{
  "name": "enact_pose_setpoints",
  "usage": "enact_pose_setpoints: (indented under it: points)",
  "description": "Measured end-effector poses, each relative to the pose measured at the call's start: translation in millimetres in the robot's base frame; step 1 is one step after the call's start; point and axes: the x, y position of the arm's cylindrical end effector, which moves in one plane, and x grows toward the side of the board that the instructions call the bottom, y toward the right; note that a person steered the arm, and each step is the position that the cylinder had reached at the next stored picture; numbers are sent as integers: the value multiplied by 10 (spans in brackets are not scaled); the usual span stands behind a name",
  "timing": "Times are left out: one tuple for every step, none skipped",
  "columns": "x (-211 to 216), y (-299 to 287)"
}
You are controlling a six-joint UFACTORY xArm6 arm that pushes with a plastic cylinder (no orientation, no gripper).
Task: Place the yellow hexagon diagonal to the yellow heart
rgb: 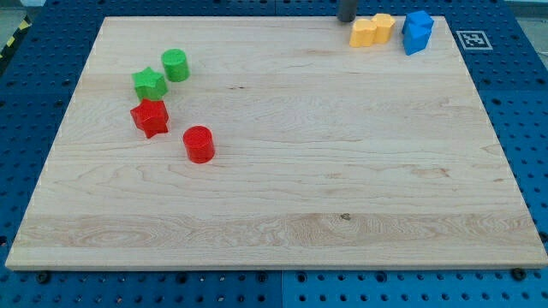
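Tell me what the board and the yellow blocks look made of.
The board looks like pale wood: long grain streaks, a small knot, slight satin sheen. The yellow heart and yellow hexagon, touching each other, look like matte moulded plastic or painted wood; uniform colour, no grain. My tip stands beside them.

The surface (282, 171) was pale wood grain on a blue pegboard (514, 103). Blocks: two yellow (372, 30), two blue (417, 32), a green star (149, 83) and cylinder (175, 65), a red star (150, 117) and cylinder (199, 144).

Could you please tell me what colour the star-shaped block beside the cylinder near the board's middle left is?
Red star, shown clearly in the camera view.
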Motion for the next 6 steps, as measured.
enact_pose_setpoints:
  points:
    - [-10, 368]
    - [37, 423]
    - [161, 423]
    - [323, 424]
    - [493, 532]
    - [696, 575]
